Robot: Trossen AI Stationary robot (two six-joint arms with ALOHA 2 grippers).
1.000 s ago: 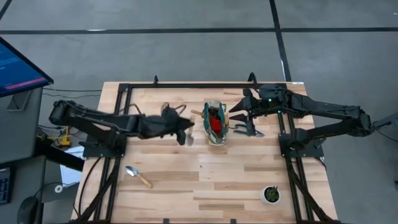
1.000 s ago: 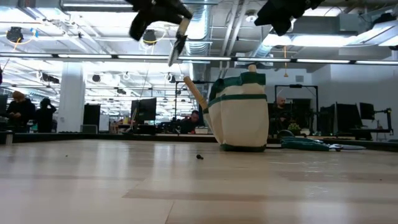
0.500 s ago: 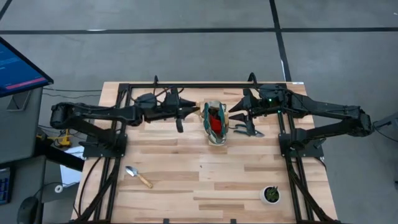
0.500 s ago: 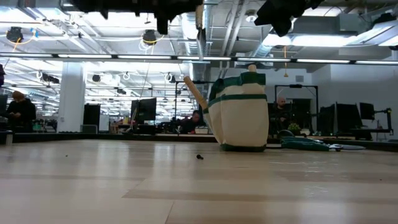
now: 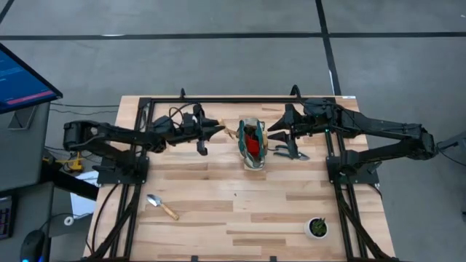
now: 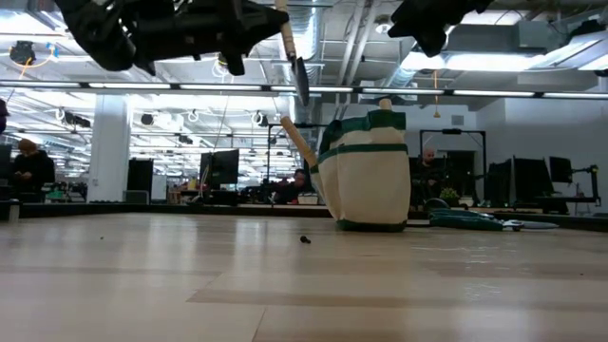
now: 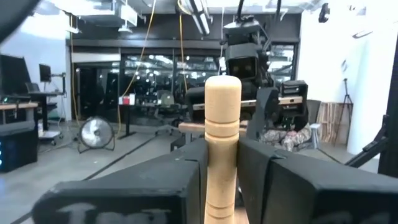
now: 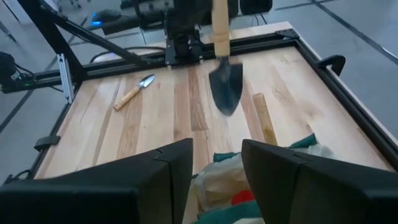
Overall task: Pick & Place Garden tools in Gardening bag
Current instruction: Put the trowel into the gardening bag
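Trowel [image 8: 224, 81] is clamped by its wooden handle in left gripper [image 7: 222, 168], held in the air, blade hanging down, just left of the gardening bag [image 5: 252, 143] at table's rear centre. Low view shows the blade above bag-top height and not yet over the opening.

Step in hand, I'd say: carry phase, tool picked and en route to bag.

Bag stands upright, already has a red item [image 5: 252, 145] inside, plus another wooden handle [image 6: 297, 141] sticking out its left side. Pruning shears [image 5: 286, 152] lie on the table just right of the bag. One more trowel [image 5: 162, 206] lies at front left, well apart. Potted plant [image 5: 317, 227] front right, not part of the job.

Right gripper [image 8: 216, 163] hovers above the bag's right side, fingers apart, holding nothing.

Next move prob needs: shift trowel right until blade is over the opening, clear of the protruding handle, lower, then let go. Risk: blade catches the rim or tips the soft bag.
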